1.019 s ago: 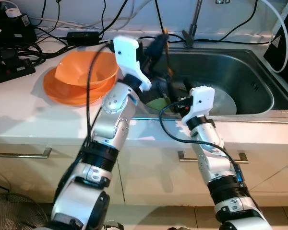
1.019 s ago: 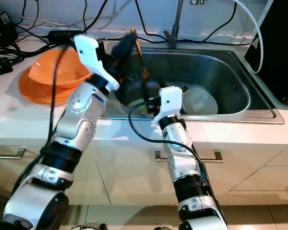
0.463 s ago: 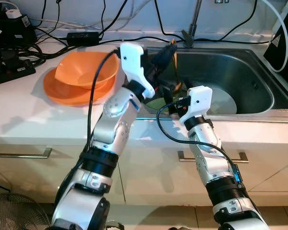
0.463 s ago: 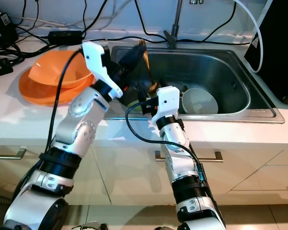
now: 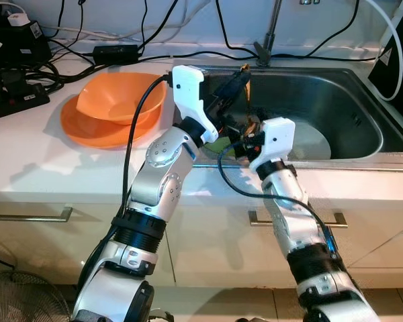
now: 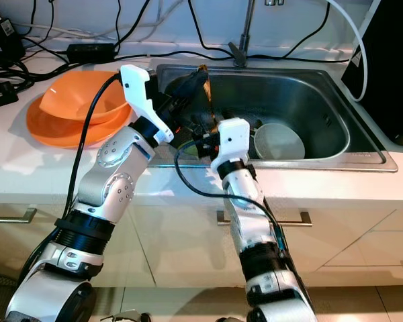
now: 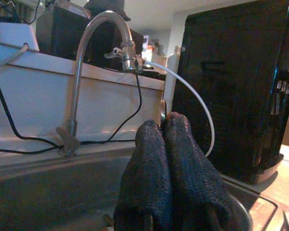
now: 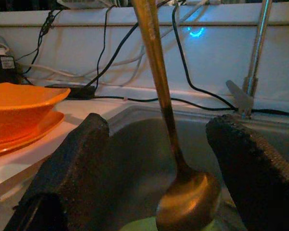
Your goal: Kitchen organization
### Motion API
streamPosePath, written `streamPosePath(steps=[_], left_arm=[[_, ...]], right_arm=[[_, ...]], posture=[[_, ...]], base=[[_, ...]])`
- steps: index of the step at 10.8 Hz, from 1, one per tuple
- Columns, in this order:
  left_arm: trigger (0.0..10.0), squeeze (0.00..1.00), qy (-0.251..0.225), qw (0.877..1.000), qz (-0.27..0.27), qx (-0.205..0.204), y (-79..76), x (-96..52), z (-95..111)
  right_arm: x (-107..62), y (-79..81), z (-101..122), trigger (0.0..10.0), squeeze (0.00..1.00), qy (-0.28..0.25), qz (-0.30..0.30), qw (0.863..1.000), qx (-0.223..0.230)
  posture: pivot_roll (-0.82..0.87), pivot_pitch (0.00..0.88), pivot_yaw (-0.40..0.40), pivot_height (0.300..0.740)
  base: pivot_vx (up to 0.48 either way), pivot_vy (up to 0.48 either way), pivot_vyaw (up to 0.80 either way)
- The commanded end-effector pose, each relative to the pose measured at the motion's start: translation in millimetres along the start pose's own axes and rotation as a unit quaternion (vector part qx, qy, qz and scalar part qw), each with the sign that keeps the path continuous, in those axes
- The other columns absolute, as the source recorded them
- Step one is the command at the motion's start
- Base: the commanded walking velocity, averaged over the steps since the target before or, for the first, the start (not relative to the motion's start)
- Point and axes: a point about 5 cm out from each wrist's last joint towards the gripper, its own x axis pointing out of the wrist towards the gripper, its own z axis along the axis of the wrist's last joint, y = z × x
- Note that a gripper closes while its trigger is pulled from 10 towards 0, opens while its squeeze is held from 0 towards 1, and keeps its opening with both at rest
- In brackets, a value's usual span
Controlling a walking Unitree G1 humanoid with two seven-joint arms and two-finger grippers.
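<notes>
A long brass spoon [image 8: 185,201] hangs upright over the left front corner of the steel sink [image 5: 336,84]. My left gripper [image 5: 238,76] is shut on the top of its handle; in the left wrist view the two fingers [image 7: 154,168] press together with a sliver of handle between them. My right gripper [image 8: 159,126] is open just below. Its two fingers [image 8: 74,159] stand on either side of the spoon's lower handle without touching it. The spoon's bowl hovers above a green dish [image 5: 221,145] on the sink floor.
An orange bowl [image 5: 119,98] sits on an orange plate [image 5: 87,129] on the counter to the left. A pale bowl [image 6: 279,141] lies in the sink. The faucet [image 5: 271,30] rises behind. Cables and a power strip [image 5: 17,94] crowd the back left; a black appliance [image 6: 389,60] stands at right.
My left gripper still holds the spoon over the sink. My right gripper has stayed in place around its lower handle.
</notes>
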Motion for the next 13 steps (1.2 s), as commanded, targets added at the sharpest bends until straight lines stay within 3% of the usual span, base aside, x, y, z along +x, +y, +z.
streamPosePath(steps=[1,2,3,13], left_arm=[[10.0,0.0,0.001,1.0,-0.008,0.009,-1.7,-0.5,2.8],[10.0,0.0,0.004,1.0,-0.01,0.009,-2.2,-0.9,2.1],[10.0,0.0,0.007,1.0,-0.011,0.009,-2.7,-1.3,1.5],[10.0,0.0,0.011,1.0,-0.003,0.002,1.5,-3.6,2.6]], right_arm=[[2.3,-2.1,0.7,6.0,0.0,0.0,-0.006,1.0,0.002],[3.2,-1.5,0.5,2.0,0.0,0.0,-0.005,1.0,0.001],[4.6,-1.3,1.1,0.0,0.0,-0.001,-0.005,1.0,0.002],[7.0,-9.0,-0.6,0.0,0.0,-0.001,-0.028,1.0,0.005]], posture=[[0.04,0.0,0.015,0.74],[0.04,0.0,0.015,0.74],[0.04,0.0,0.015,0.74],[0.05,0.0,0.017,0.74]], base=[[0.0,0.0,0.0],[0.0,0.0,0.0],[0.0,0.0,0.0],[0.0,0.0,0.0]])
